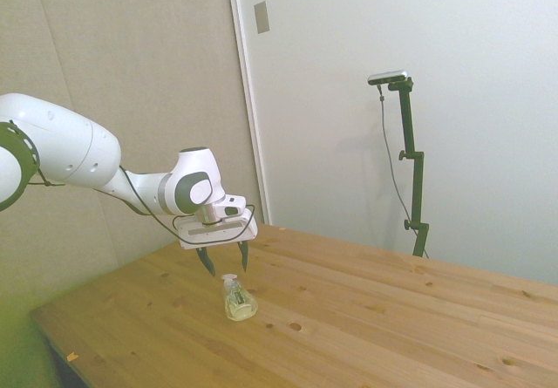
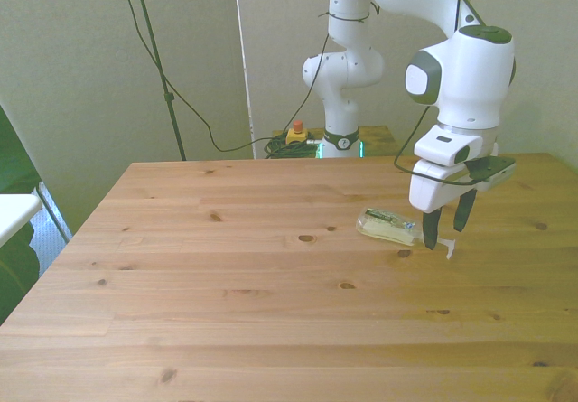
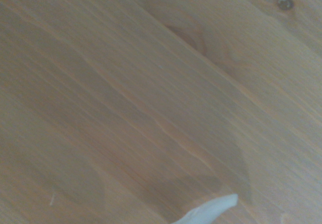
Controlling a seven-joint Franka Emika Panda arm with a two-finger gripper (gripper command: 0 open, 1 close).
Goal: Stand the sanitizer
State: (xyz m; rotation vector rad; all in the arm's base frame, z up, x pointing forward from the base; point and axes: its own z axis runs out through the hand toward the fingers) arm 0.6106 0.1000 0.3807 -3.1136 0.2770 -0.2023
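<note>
On the table the sanitizer is seen lying flat, pump end toward the gripper, whose fingers are spread (nothing held). A grasp near the pump is probably best, then tipped upright.

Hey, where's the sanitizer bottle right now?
The sanitizer lies on its side on the wooden table, toward the front view's right, its white pump end just below the open gripper, which is not holding it.
</note>
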